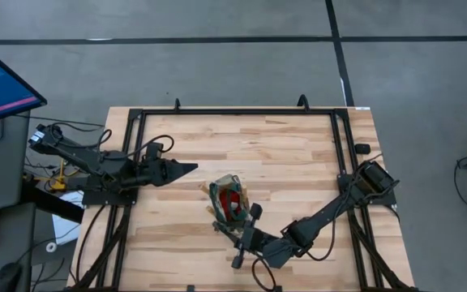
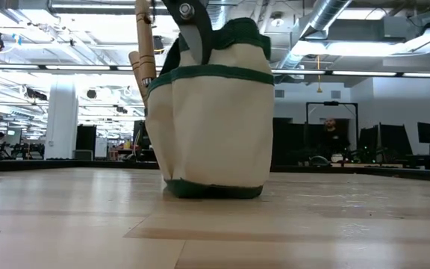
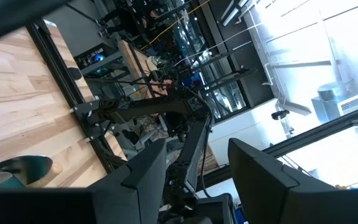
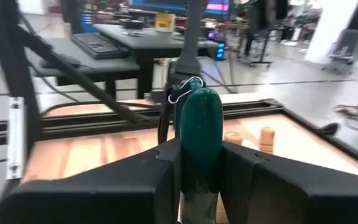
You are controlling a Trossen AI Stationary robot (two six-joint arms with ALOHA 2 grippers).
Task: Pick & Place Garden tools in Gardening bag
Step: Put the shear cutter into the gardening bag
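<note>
The gardening bag (image 1: 229, 201) stands upright on its base in the middle of the table. It is tan with green edging (image 2: 211, 112). A red item (image 1: 232, 198) lies inside, and light wooden handles (image 2: 145, 45) stick up out of it. My right gripper (image 1: 242, 234) is at the bag's near-right side, shut on the dark-green-handled pruning shears (image 4: 197, 134). Their grey metal part with a bolt (image 2: 192, 26) shows at the bag's mouth. My left gripper (image 1: 191, 169) is open and empty, left of the bag. My right gripper pinches the shears' dark green handle (image 4: 197, 158) between its two fingers (image 4: 148, 180). It comes slanting from the table's near-right side toward the bag. The handle's rounded end with a white wire loop (image 4: 182, 92) stands past the fingers. The grey metal end is at the bag's top.
A black metal frame (image 1: 233, 112) runs round the wooden table top. Two wooden handle ends (image 4: 266, 135) show just beyond the held tool. A monitor (image 1: 2, 85) and a desk stand off the table's left side. A person (image 2: 333, 134) is far back in the room.
</note>
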